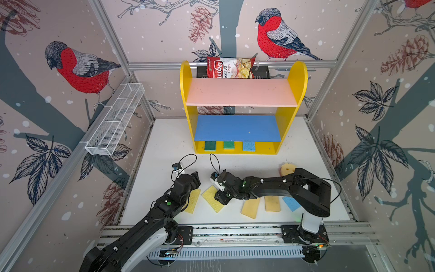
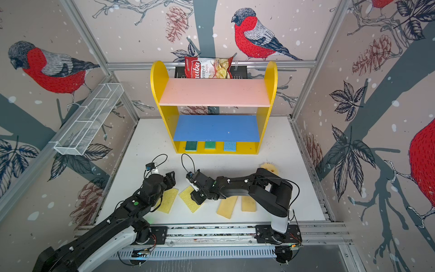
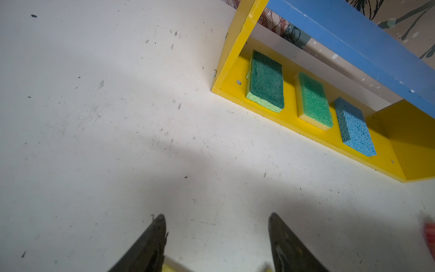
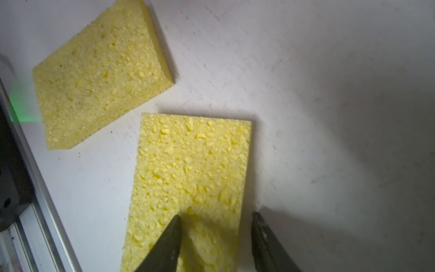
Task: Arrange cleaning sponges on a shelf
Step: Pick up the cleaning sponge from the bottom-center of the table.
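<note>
Only the chips bag (image 1: 229, 68) carries legible print: "Cassava Chips" beside a white-on-red brand name cut off to "uba". It stands behind the shelf (image 1: 299, 82), in front of a black tray (image 1: 202, 71). No other label is readable.

The pink board (image 1: 240, 93) and blue board (image 1: 237, 128) are bare. The yellow base (image 3: 235, 77) holds three sponges in a row, apart from each other: dark green (image 3: 266, 82), lighter green (image 3: 314, 100), blue (image 3: 354, 128).

Six sponges lie on the table (image 1: 164, 146): two bright yellow, two tan (image 1: 250, 208), one blue (image 1: 290, 203), and a round smiley (image 1: 287, 168) near the right edge. A wire basket (image 1: 115, 120) hangs on the left wall.

Obstructions: the right arm crosses above the tan and blue pads and hides part of the smiley. The left arm covers part of the left yellow sponge (image 1: 193, 201).

The left gripper (image 3: 215, 217) has its jaws apart and empty, above bare table. The right gripper (image 4: 216, 215) is down at the right yellow sponge (image 4: 193, 164), one finger on its top face, the other at its long edge. It does not grip yet.
</note>
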`<state>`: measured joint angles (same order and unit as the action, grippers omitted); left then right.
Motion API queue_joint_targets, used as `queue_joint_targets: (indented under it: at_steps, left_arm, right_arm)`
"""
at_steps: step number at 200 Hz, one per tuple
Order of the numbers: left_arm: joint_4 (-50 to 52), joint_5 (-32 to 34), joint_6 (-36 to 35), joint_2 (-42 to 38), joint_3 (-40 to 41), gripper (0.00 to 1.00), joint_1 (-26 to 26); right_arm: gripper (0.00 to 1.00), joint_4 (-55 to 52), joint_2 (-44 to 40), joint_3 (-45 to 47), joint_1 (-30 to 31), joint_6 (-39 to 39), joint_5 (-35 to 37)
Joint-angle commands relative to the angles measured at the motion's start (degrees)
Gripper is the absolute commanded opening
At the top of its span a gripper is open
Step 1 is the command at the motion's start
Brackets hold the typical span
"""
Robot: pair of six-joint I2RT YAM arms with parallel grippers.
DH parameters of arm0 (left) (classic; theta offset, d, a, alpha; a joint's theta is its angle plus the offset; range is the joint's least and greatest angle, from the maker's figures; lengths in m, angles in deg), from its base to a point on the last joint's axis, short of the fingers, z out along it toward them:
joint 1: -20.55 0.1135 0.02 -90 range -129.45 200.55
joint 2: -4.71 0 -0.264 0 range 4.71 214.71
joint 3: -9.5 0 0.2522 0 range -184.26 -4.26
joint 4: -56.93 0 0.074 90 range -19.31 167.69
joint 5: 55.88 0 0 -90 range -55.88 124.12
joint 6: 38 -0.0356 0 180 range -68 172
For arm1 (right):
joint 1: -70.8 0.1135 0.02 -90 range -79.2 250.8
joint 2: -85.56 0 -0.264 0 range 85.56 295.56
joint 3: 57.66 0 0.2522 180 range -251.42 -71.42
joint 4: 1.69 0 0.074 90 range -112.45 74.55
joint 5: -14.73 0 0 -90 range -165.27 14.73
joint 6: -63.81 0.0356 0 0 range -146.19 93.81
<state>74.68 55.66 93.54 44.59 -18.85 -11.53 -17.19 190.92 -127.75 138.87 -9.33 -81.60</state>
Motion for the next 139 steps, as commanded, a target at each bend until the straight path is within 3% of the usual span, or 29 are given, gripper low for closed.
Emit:
queue_joint_targets:
  at_steps: [1,36,81,139]
  left_arm:
    - [-0.64,1.13,-0.40,-0.90,-0.02,0.68,0.08]
    - [-0.91,1.32,-0.83,-0.90,-0.39,0.69,0.08]
    - [-2.51,1.62,-1.53,0.54,-1.08,0.70,0.09]
    - [-5.89,-0.47,-1.45,2.00,-2.75,0.74,0.09]
  right_arm:
    - [0.34,-2.35,1.24,-0.09,0.09,1.74,-1.64]
    - [0.18,-0.04,1.35,-0.08,-1.54,3.96,-2.29]
    - [0.02,5.02,-2.19,-0.14,-8.06,8.53,-2.16]
    - [0.01,7.34,-4.15,-5.54,-12.03,10.11,1.23]
